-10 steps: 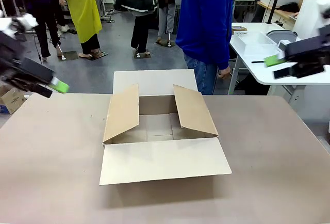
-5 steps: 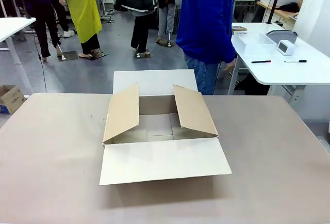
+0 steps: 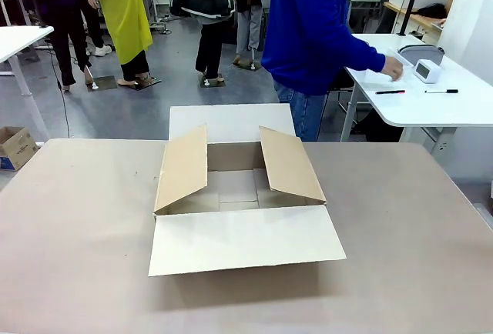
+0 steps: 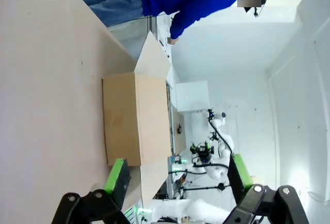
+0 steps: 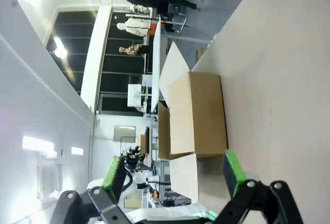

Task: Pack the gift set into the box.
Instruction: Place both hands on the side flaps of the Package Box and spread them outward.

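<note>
The box is a large brown carton standing in the middle of the table with its four flaps spread open and nothing inside. It also appears side-on as the box and the box. On the white side table at far right, a person's hand reaches over the white basket, which is mostly hidden by the blue sleeve. Beside the hand stand a small white device and a grey rounded thing. My left gripper and right gripper hang open above the table, holding nothing.
The beige tabletop spreads wide on both sides of the box. Two pens lie on the side table. A small printed carton sits on the floor at left. Other people stand far behind.
Both arms, seen at the picture's edges a second ago, have withdrawn from the front view. The person's arm has stretched out to the side table. The box has not moved.
</note>
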### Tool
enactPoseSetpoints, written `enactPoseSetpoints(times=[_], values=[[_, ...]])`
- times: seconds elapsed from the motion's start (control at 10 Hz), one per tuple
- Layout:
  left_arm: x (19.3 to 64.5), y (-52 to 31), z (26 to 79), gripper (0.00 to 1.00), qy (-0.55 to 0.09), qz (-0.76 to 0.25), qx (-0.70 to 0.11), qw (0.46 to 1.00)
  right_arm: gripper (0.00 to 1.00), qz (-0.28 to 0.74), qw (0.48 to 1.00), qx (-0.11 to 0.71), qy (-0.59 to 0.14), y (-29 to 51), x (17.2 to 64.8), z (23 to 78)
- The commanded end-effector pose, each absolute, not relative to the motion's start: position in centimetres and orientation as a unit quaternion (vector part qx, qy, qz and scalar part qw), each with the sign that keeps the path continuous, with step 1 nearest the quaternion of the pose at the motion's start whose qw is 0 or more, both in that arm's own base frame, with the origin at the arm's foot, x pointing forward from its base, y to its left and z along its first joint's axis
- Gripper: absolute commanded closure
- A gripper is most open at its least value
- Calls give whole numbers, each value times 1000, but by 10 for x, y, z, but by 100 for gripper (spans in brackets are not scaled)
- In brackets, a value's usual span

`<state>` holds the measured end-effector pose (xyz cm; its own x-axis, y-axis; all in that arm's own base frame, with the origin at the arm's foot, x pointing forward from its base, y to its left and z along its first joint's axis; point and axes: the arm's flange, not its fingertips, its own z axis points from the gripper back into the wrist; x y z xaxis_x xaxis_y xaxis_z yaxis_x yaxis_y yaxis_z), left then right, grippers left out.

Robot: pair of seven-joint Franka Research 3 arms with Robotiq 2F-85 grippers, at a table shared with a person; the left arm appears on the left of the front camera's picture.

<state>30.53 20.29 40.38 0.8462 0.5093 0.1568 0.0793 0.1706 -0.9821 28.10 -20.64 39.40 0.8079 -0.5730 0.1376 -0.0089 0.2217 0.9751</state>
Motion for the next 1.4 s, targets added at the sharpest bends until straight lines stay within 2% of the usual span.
enactPoseSetpoints(times=[0.0, 0.3, 0.5, 0.6, 0.8, 0.9, 1.0, 1.1, 1.2, 1.3], values=[[298, 205, 407, 0, -244, 129, -624, 731, 0, -186, 739, 593, -258, -211, 279, 401], [301, 204, 410, 0, -237, 139, -623, 732, 0, -188, 746, 590, -245, -206, 280, 400], [312, 151, 447, 0, -227, 110, -606, 754, 0, -110, 821, 511, -231, -139, 303, 434], [319, 113, 464, 0, -194, 79, -597, 774, 0, -50, 846, 486, -213, -91, 320, 451], [325, 20, 471, 0, -158, 8, -498, 853, 0, 50, 911, 370, -175, 39, 362, 460], [327, -13, 468, 0, -165, -2, -456, 874, 0, 69, 939, 275, -195, 95, 373, 456], [326, -33, 466, 0, -168, -20, -447, 878, 0, 30, 938, 225, -263, 138, 379, 461], [327, -39, 463, 2, -175, -16, -451, 875, 0, 32, 921, 237, -308, 172, 378, 457], [346, -20, 487, 2, -165, -16, -469, 867, 0, 32, 912, 280, -298, 194, 372, 444], [346, -20, 487, 2, -165, -16, -469, 867, 0, 31, 915, 289, -280, 202, 366, 426]])
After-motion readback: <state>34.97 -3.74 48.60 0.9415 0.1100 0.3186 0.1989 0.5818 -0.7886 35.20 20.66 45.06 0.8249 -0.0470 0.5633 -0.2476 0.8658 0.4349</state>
